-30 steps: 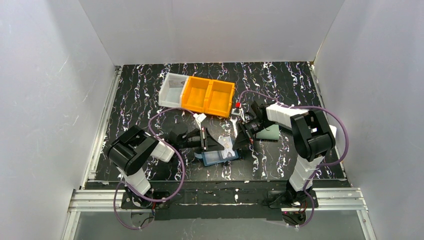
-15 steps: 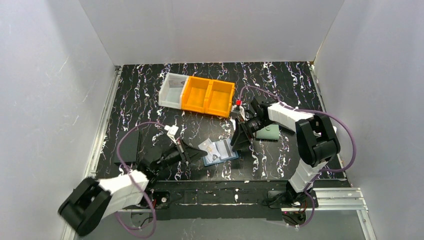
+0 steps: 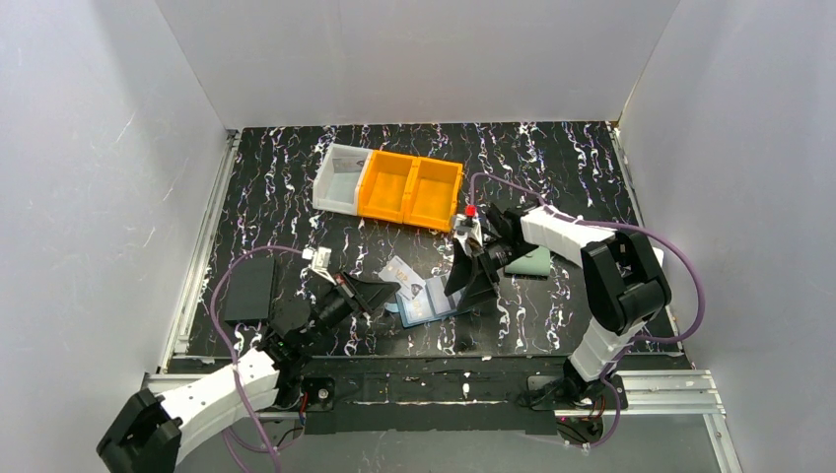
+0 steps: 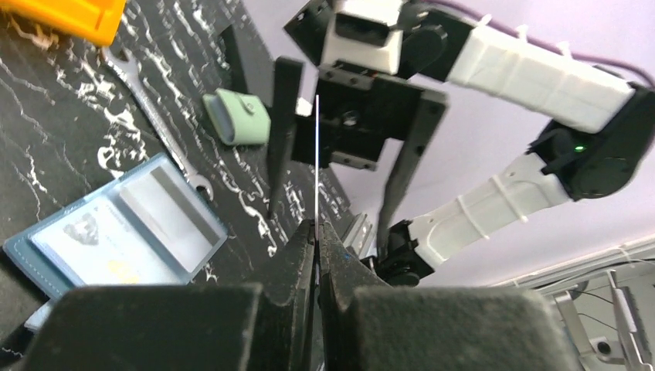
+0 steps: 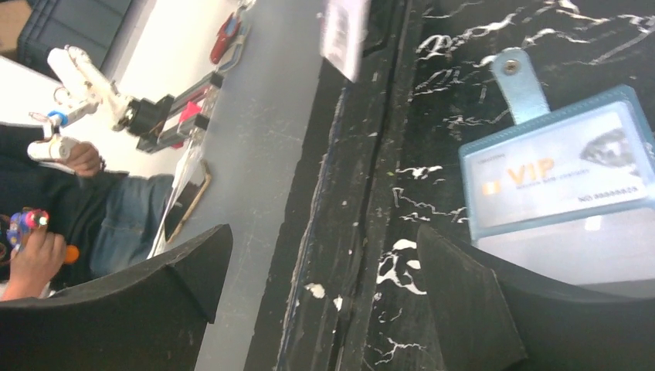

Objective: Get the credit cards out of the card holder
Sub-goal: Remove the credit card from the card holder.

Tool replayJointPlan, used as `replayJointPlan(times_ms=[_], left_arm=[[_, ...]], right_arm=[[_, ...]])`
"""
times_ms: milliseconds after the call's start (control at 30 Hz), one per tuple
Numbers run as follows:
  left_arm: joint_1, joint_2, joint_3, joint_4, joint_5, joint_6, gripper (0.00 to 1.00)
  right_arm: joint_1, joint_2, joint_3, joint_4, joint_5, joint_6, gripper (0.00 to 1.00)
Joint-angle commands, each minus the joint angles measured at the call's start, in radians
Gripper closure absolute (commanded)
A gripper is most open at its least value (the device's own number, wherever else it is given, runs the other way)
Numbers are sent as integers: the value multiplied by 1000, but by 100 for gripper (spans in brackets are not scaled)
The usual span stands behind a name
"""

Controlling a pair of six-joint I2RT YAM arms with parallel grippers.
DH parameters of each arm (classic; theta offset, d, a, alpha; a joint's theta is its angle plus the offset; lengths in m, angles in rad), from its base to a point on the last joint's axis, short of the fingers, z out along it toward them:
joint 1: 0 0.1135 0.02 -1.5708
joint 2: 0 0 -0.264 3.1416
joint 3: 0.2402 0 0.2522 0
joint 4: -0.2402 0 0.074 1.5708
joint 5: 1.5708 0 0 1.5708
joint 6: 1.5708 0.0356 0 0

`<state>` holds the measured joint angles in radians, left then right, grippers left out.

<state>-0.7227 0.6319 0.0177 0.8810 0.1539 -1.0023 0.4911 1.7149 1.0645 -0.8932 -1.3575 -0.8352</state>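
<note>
Black, white-veined table (image 3: 592, 168), shut in by plain white walls. Closest to the arm bases, just left of the card holder (image 3: 434, 305): the left claw (image 3: 386, 290), clenched on a loose credit card (image 3: 402, 274). Shows edge-on from the left wrist as a thin upright line rising out of the pinched fingertips. Stands clear of the pockets, over the holder's left rear corner in the top view.

Next, the card holder itself. Lies open and flat near the table's front edge, lighter blue inside facing up, snap tab spread out on the table. Holds a VIP credit card (image 5: 564, 166) in one clear pocket, gold lettering readable through the plastic.

At the holder's right edge: the right claw (image 3: 471, 279), released, fingers spread wide with nothing between them. Points down at the table, with the holder lying beyond one finger as seen from the right wrist. Cannot tell whether the tips touch the table.

Well left of the holder, a flat black pad (image 3: 249, 289), apart from everything else.

Just behind the holder, a silver wrench (image 4: 151, 116) lying flat, one end close to the holder's corner.

Right of the holder, past the right claw, a grey-green snap wallet (image 3: 533, 262), closed.

Farthest back from the holder, a white bin (image 3: 338, 177) and an orange double bin (image 3: 411, 189), touching side by side.
</note>
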Motion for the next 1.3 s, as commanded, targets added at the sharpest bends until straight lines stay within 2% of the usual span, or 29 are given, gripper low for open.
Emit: replayJointPlan(times_ms=[0,67,100,433,633,700,767,800,833,867,900,933,1000,1033,1067,1100,1167,1267], left_arm=[[-67,107,100,7,-93,75,100],[-98,174,142,25,-102,97,100],[-112,207,166,37,-105,104,100],[-156,430,232,180,-103,111,100],[-171,502,262,226,-98,108,100],[-177,529,274,245,-94,105,100],[-183,558,278,257,-99,102,100],[-184,565,278,258,-102,101,100],[-184,572,278,258,-100,101,100],[-185,579,278,258,-99,98,100],[-184,584,274,257,-100,96,96],[-184,581,265,257,-106,93,92],[-178,500,234,159,-137,97,55],[-150,396,237,-3,-106,140,34],[-123,315,242,-129,-75,177,16],[-75,175,270,-351,-45,236,2],[4,26,350,-628,59,375,2],[84,38,495,-915,226,559,2]], right_arm=[[-10,37,102,-349,-115,-385,2],[-20,78,146,-499,-123,-525,2],[-22,95,159,-526,-124,-539,2],[-58,102,190,-533,-124,-460,2],[-72,116,224,-534,-125,-401,7],[-71,126,239,-533,-124,-385,12],[-71,130,249,-534,-124,-380,42],[-71,130,250,-533,-124,-378,60],[-71,131,251,-533,-125,-378,71],[-71,132,252,-533,-124,-379,93],[-71,132,250,-532,-124,-383,99],[-71,127,242,-531,-124,-390,99],[-72,115,239,-529,-82,-422,99],[-72,109,241,-529,-33,-439,99],[-72,105,241,-530,0,-447,99],[-71,97,240,-526,55,-463,99],[-64,83,241,-506,125,-454,99],[-26,31,215,-351,235,-291,99]])
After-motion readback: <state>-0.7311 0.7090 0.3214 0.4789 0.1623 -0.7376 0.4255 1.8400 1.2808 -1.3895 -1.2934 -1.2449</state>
